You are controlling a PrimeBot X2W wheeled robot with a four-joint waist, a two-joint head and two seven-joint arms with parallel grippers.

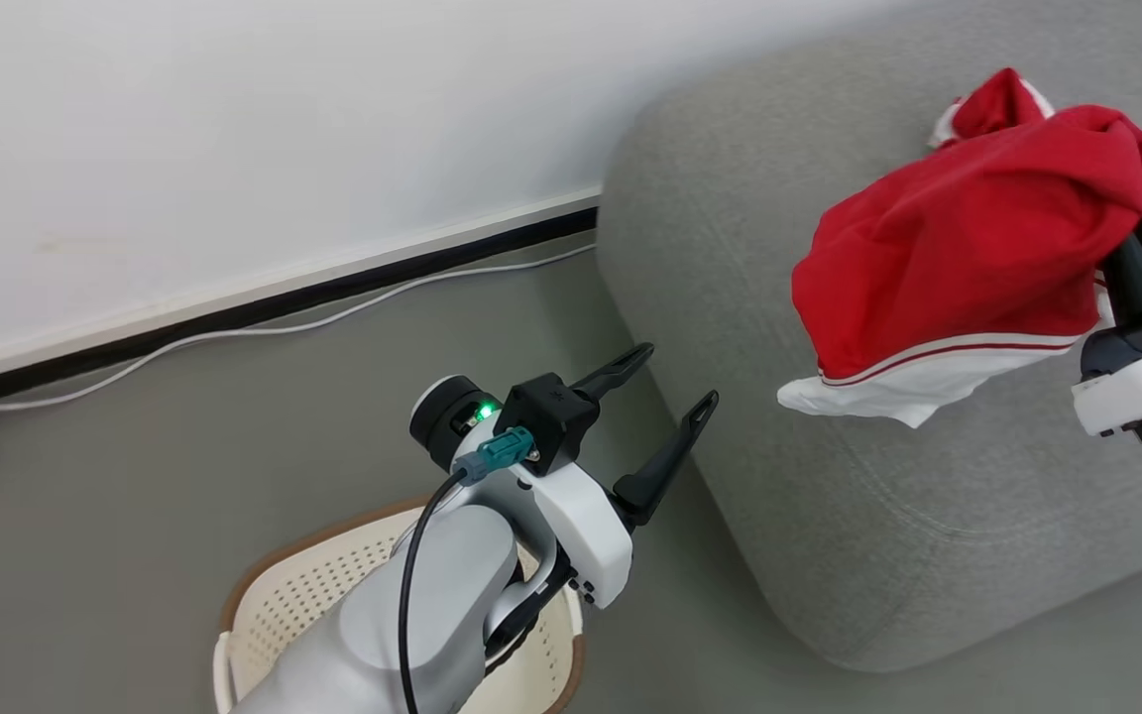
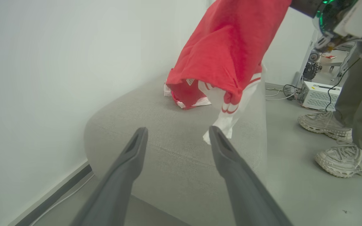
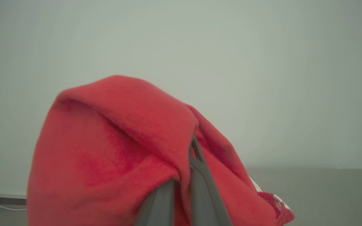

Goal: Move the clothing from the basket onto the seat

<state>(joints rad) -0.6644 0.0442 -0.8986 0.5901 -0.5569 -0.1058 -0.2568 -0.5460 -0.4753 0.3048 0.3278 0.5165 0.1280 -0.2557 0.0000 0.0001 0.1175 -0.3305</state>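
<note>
1. Right gripper (image 3: pixel 191 157) is clamped shut on a fold of the red garment (image 1: pixel 958 258), holding it in the air over the seat (image 1: pixel 730 248). The white hem hangs lowest; can't tell if it touches the cushion.
2. Second garment (image 2: pixel 187 97) lies on the seat, further back by the wall.
3. Left gripper (image 1: pixel 678 377) is wide open and empty, between the basket (image 1: pixel 274 565) and the seat's corner.
4. Risk: fabric is draped over the right fingers, so on release it may hang up on them instead of dropping.
5. Risk: in the left wrist view the hem looks close to the seat's rounded edge. Let go there and it could slide to the floor.
6. Risk: the dangling hem is near the left fingertips, so either arm moving could snag it.
7. Shoes (image 2: pixel 325 125) of a person stand beside the seat, so a wide swing is a hazard.
8. Basket interior is mostly hidden by the left arm; can't tell what's left.
</note>
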